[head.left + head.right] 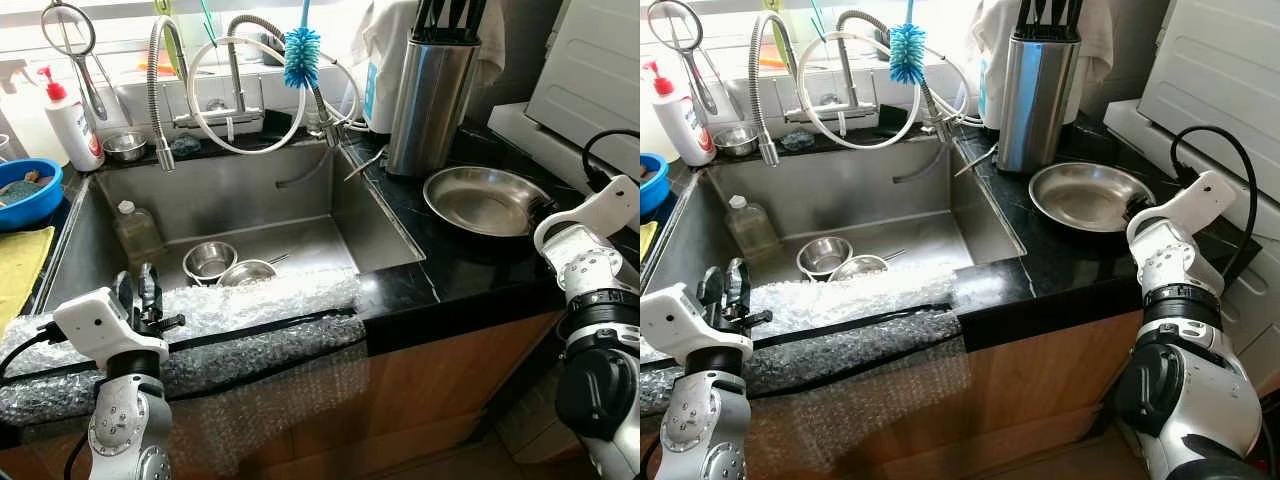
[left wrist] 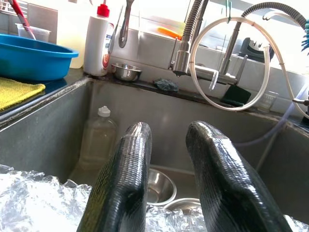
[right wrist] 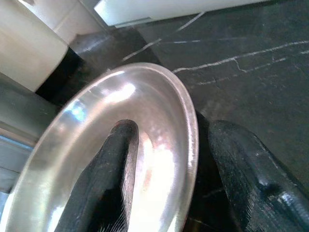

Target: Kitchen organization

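Note:
A shallow steel plate (image 1: 485,200) lies on the black counter (image 1: 470,270) to the right of the sink (image 1: 230,195). My right gripper (image 3: 169,130) is open and straddles the plate's rim (image 3: 145,92), one finger inside the dish and one outside on the counter. Two small steel bowls (image 1: 208,260) (image 1: 245,272) sit on the sink floor, with a clear plastic bottle (image 1: 135,230) standing at the sink's left wall. My left gripper (image 1: 137,285) hovers open over the bubble wrap (image 1: 260,310) on the sink's front edge, holding nothing.
A steel knife block (image 1: 430,90) stands behind the plate. A sprung faucet with a looped hose (image 1: 235,95) and a blue brush (image 1: 300,55) hang over the sink. At the left are a blue basin (image 1: 25,190), a yellow cloth (image 1: 20,270), a soap bottle (image 1: 72,120) and a small bowl (image 1: 125,146).

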`<state>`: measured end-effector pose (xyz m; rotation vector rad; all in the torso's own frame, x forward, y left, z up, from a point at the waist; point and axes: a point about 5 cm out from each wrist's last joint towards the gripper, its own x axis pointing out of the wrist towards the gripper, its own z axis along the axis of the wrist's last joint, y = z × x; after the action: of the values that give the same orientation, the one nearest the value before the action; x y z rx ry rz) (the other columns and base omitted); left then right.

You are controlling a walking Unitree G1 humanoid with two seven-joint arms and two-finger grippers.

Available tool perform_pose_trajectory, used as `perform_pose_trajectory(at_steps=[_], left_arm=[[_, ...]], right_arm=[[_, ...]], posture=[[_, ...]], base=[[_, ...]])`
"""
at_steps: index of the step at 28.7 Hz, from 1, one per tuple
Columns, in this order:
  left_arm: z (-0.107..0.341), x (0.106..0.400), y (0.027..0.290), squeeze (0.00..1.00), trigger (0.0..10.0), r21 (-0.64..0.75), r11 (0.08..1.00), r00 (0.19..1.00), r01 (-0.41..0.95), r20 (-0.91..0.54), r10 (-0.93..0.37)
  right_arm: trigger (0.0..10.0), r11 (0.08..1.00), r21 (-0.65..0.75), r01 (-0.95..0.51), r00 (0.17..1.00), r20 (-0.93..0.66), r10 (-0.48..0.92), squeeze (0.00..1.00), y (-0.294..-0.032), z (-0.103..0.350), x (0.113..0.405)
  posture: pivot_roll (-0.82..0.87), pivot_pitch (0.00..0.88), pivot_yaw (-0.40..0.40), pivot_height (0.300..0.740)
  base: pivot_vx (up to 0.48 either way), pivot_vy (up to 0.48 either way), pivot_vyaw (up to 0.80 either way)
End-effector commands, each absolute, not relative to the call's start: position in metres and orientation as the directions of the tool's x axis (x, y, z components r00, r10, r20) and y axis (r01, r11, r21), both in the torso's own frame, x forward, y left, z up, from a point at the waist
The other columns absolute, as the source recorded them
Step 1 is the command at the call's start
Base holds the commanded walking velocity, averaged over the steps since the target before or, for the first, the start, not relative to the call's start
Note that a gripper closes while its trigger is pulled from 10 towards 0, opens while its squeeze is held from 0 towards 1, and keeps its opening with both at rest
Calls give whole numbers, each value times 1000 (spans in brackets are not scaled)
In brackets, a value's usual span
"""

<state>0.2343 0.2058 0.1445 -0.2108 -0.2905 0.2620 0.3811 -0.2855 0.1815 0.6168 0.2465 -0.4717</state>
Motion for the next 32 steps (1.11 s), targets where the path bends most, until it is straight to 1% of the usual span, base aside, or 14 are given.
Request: perform_pose_trajectory(at_steps=[1, 12, 17, 22, 23, 25, 32], left_arm=[[143, 235, 204, 0, 10000, -241, 946, 933, -215, 235, 271], [140, 234, 201, 0, 10000, -246, 947, 941, -207, 216, 261], [140, 233, 200, 0, 10000, -249, 947, 944, -203, 208, 257], [138, 233, 199, 0, 10000, -251, 947, 947, -199, 200, 252], [138, 233, 198, 0, 10000, -251, 947, 948, -198, 198, 250], [138, 233, 198, 0, 10000, -252, 947, 949, -197, 195, 249], [137, 233, 198, 0, 10000, -250, 949, 952, -194, 185, 244]], right_arm=[[10000, 724, 488, 487, 870, -342, -355, 0, -286, 190, 384], [10000, 759, 420, 497, 854, -389, -344, 0, -284, 185, 386], [10000, 751, 390, 532, 827, -428, -364, 0, -285, 180, 384], [10000, 760, 363, 540, 818, -438, -372, 0, -286, 178, 383], [157, 769, 347, 537, 817, -439, -373, 0, -286, 178, 383], [0, 777, 330, 535, 816, -440, -375, 0, -285, 177, 384], [0, 786, 324, 527, 824, -422, -378, 0, -285, 181, 386]], posture=[[31, 0, -17, 740], [36, 0, -23, 740], [40, 0, -27, 740], [38, 0, -28, 740], [41, 0, -29, 740], [42, 0, -31, 740], [44, 0, -30, 740]], base=[[0, 0, 0], [0, 0, 0], [0, 0, 0], [0, 0, 0], [0, 0, 0], [0, 0, 0], [0, 0, 0]])
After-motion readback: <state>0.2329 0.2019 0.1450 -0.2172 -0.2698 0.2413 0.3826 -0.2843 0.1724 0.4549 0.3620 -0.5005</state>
